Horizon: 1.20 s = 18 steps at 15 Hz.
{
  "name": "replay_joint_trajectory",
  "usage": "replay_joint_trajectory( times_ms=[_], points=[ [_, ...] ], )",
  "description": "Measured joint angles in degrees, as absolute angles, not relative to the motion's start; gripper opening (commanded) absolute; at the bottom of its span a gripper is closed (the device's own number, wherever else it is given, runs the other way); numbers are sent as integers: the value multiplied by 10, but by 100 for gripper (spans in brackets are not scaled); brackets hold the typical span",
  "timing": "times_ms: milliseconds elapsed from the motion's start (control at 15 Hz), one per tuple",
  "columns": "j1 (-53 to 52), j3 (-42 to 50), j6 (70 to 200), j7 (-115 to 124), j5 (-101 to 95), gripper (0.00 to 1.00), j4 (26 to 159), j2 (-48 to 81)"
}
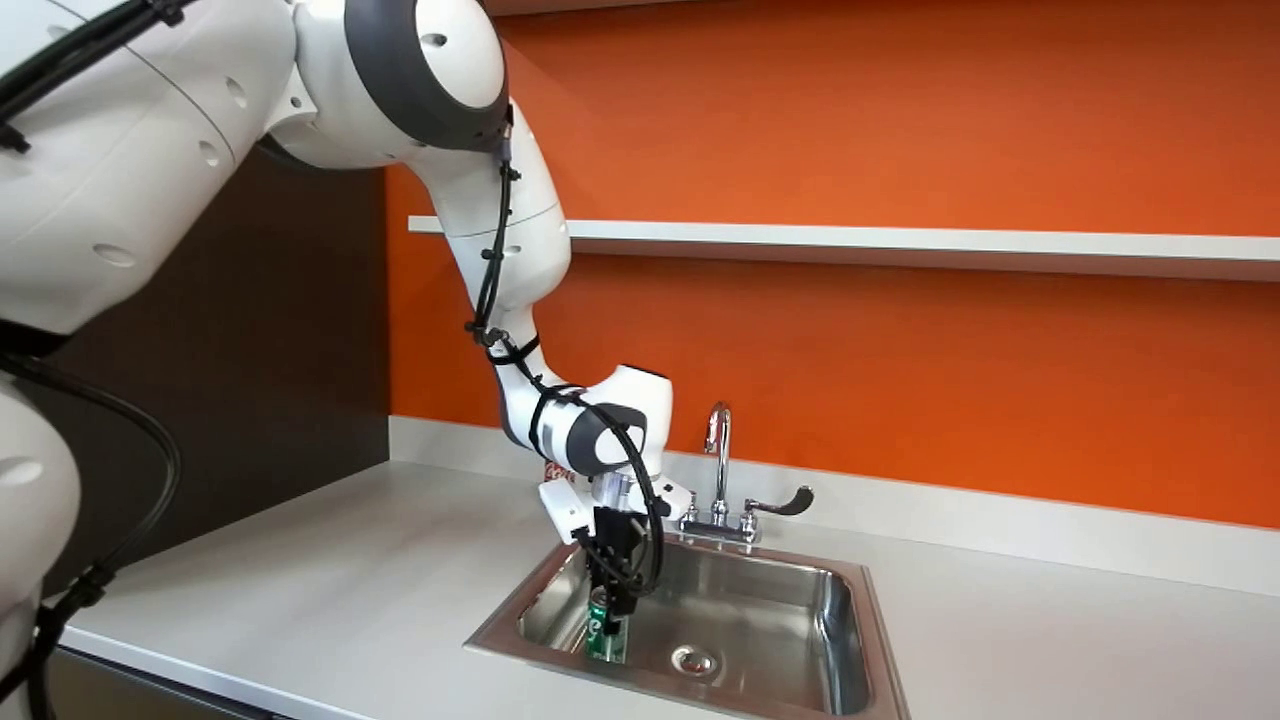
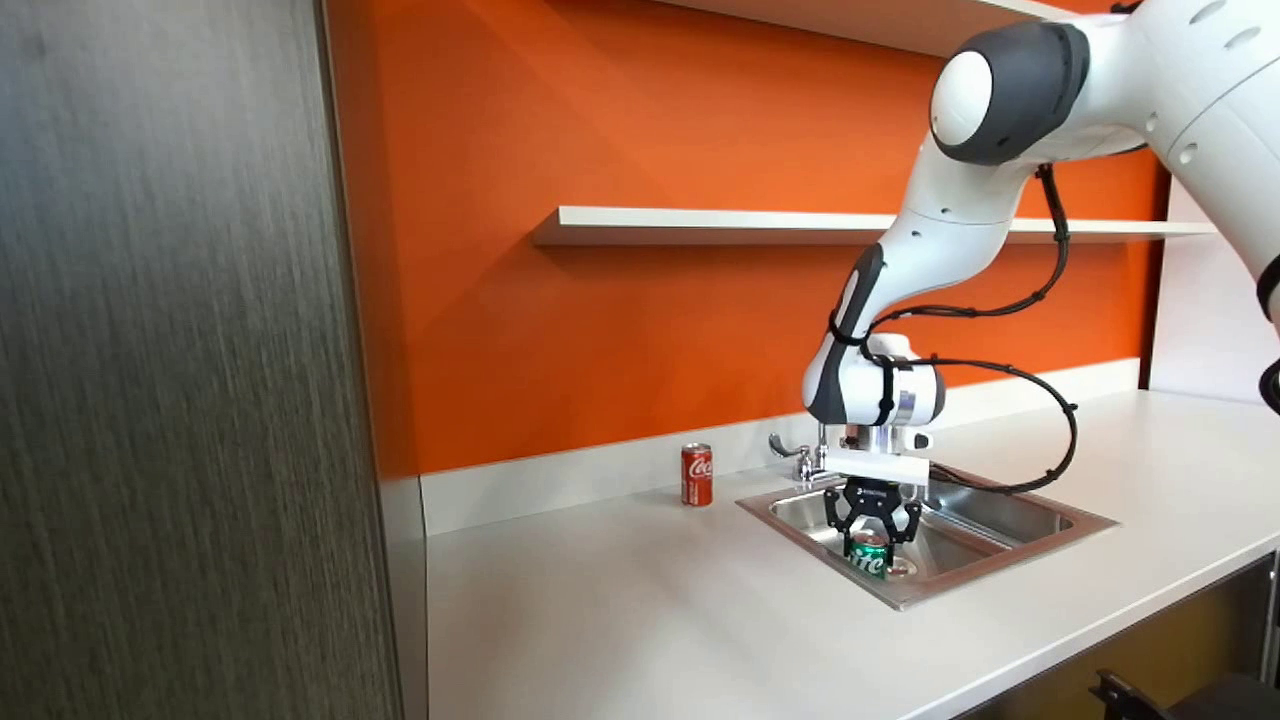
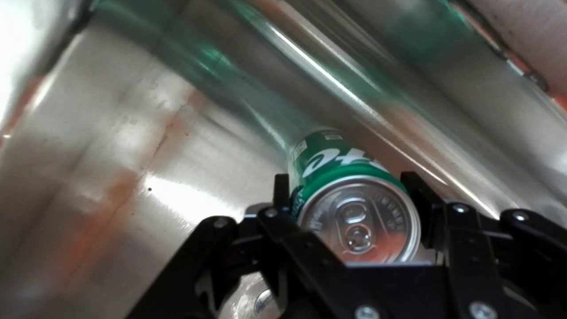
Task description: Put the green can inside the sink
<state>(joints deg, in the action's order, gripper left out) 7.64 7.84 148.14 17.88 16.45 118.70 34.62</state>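
The green can (image 1: 600,642) is upright inside the steel sink (image 1: 882,650), in its near left part in that exterior view. In an exterior view the can (image 2: 868,564) is low in the sink (image 2: 1060,540). My gripper (image 2: 869,552) points down with a black finger on each side of the can. In the wrist view the gripper (image 3: 347,190) is closed round the upper part of the can (image 3: 354,217), fingers against both sides. The can's lower end is close to the basin floor (image 3: 133,150); I cannot tell if it touches.
The red can (image 2: 697,475) stands on the counter near the back wall; my arm mostly hides it in an exterior view (image 1: 557,472). The chrome faucet (image 1: 720,470) rises behind the sink, close to my wrist. A white shelf (image 1: 900,247) runs along the orange wall.
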Motion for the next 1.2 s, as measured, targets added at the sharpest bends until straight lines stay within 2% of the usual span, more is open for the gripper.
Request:
replay_joint_trajectory(
  times_ms=[67,133,200,333,1200],
  points=[
    [77,78,1481,179,165,38,1187,346],
    [77,78,1481,179,165,88,1187,346],
    [77,78,1481,179,165,90,1187,346],
    [77,78,1482,179,165,100,1187,346],
    [77,93,1487,177,163,100,1187,298]
  ],
)
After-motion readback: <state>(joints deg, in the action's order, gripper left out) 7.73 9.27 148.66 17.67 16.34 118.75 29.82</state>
